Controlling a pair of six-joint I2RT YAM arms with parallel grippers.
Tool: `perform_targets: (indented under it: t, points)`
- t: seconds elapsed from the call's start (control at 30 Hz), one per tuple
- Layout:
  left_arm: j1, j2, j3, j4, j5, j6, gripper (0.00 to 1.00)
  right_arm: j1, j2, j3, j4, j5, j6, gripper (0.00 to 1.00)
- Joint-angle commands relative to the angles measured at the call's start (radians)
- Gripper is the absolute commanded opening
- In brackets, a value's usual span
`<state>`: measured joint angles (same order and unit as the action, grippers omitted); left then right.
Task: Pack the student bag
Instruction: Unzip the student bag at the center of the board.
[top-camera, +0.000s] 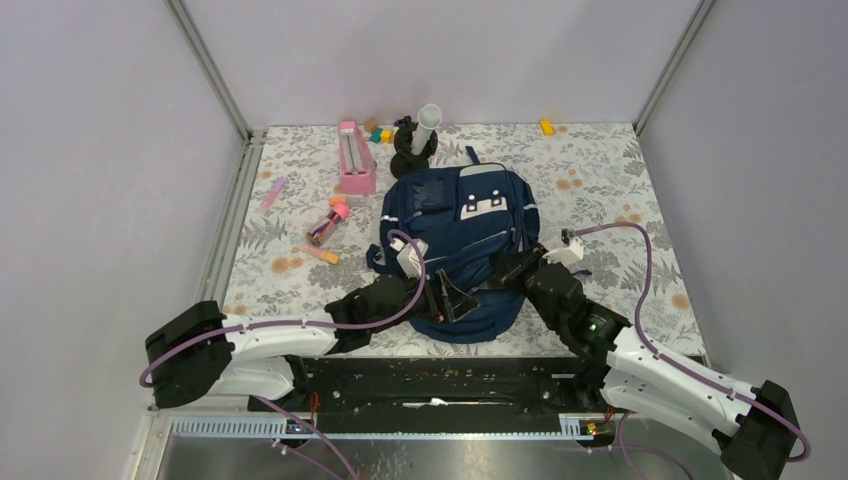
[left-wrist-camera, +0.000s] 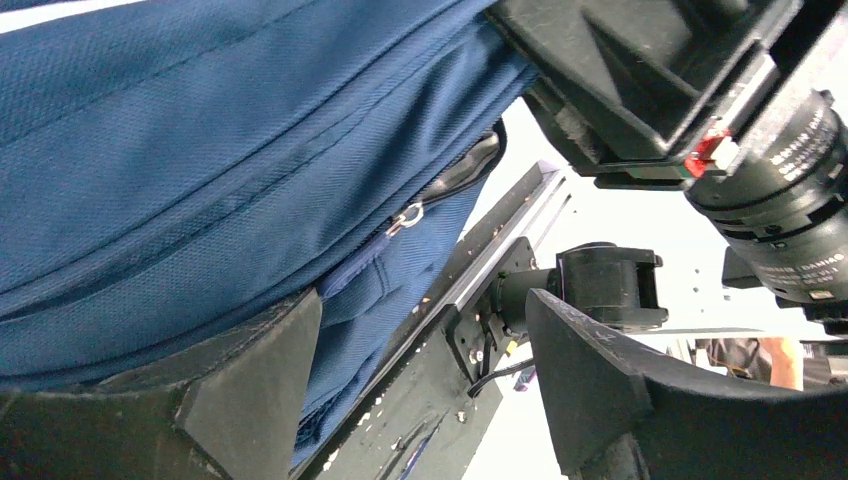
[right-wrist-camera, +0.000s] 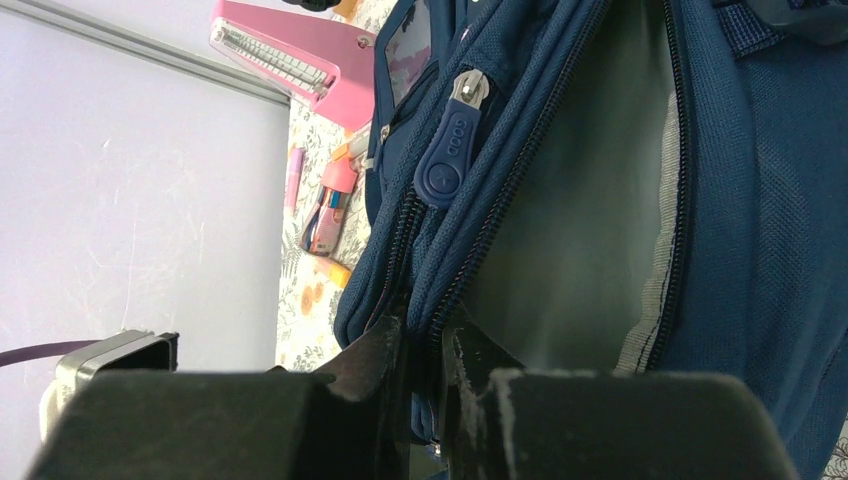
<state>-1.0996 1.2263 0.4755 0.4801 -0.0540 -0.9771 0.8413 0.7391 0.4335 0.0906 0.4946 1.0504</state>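
Observation:
The student bag, navy blue with white-grey front patches, lies flat in the middle of the table, its opening toward the arms. My left gripper is at the bag's near left edge. In the left wrist view it stands open, one finger resting against the blue fabric, nothing between the jaws. My right gripper is at the near right edge. In the right wrist view it is shut on the bag's zipper edge, with grey lining showing in the open compartment and a blue zipper pull above.
Behind and left of the bag lie a pink case, a pink pen, a pink-capped item and an orange stick. A black object with a white cup, small blocks and a yellow block sit at the back.

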Motion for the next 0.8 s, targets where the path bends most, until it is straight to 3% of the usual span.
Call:
perform_targets:
  t: [0.0,0.47,0.7,0.77]
  points:
    - [0.004,-0.006,-0.001,0.137,0.044,0.086,0.77,-0.022,-0.037,0.026,0.097,0.132,-0.027,0.00]
    - [0.003,0.033,0.004,0.146,0.106,0.110,0.72,-0.022,-0.021,0.025,0.093,0.123,-0.026,0.00]
    - [0.004,0.050,0.027,0.096,0.091,0.095,0.64,-0.022,-0.031,0.027,0.092,0.132,-0.042,0.00]
    - [0.004,0.054,0.030,0.094,0.091,0.095,0.58,-0.023,-0.032,0.026,0.092,0.135,-0.047,0.00]
